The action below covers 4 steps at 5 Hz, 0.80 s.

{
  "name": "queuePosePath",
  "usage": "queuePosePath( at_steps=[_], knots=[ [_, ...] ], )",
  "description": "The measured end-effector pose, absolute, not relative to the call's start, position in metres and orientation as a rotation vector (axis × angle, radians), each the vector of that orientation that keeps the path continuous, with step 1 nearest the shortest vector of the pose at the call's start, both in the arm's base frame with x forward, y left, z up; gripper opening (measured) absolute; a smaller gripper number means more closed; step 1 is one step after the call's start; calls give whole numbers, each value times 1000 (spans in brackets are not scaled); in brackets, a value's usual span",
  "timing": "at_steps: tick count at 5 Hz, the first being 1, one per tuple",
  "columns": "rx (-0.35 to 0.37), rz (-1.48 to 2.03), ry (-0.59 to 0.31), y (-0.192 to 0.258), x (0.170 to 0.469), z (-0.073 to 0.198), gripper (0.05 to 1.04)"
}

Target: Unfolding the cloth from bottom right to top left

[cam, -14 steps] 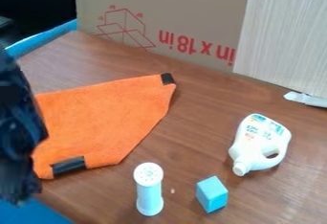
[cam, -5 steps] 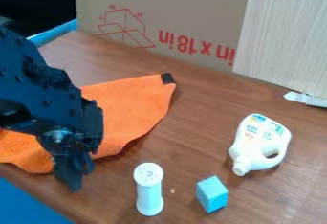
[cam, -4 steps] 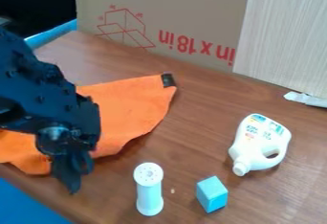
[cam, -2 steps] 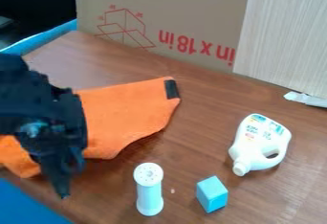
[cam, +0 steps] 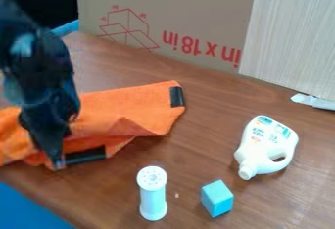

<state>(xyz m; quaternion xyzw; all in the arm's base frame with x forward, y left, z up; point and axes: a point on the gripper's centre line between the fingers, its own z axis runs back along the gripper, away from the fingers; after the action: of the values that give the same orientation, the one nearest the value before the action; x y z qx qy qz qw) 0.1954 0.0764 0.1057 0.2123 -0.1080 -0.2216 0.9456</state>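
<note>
The gripper (cam: 56, 160) points down at the left of the table, its tip at the lower edge of the orange cloth (cam: 118, 106). Arm and gripper cover part of the cloth's left side. A raised crease and a folded layer run through the cloth's lower part, right of the gripper. One black patch (cam: 177, 97) marks its right corner; a black strip (cam: 85, 155) lies along the lower edge, just right of the gripper's tip. Whether cloth is held cannot be made out.
A white shaker (cam: 152, 194) stands right of the cloth's lower edge, with a light blue block (cam: 216, 198) beside it. Farther right lies a white jug (cam: 265, 147). Along the back stands a cardboard panel (cam: 190, 8).
The gripper came in from the left edge, and moved down a little. The cloth's lower edge has shifted and bunched into folds, and its right corner patch has turned slightly.
</note>
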Motion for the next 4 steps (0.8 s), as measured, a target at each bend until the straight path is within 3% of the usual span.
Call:
queuePosePath(
  at_steps=[2,4],
  knots=[
    [391,-267,-94,126,247,131,56],
    [402,-160,56,171,288,120,56]
  ],
)
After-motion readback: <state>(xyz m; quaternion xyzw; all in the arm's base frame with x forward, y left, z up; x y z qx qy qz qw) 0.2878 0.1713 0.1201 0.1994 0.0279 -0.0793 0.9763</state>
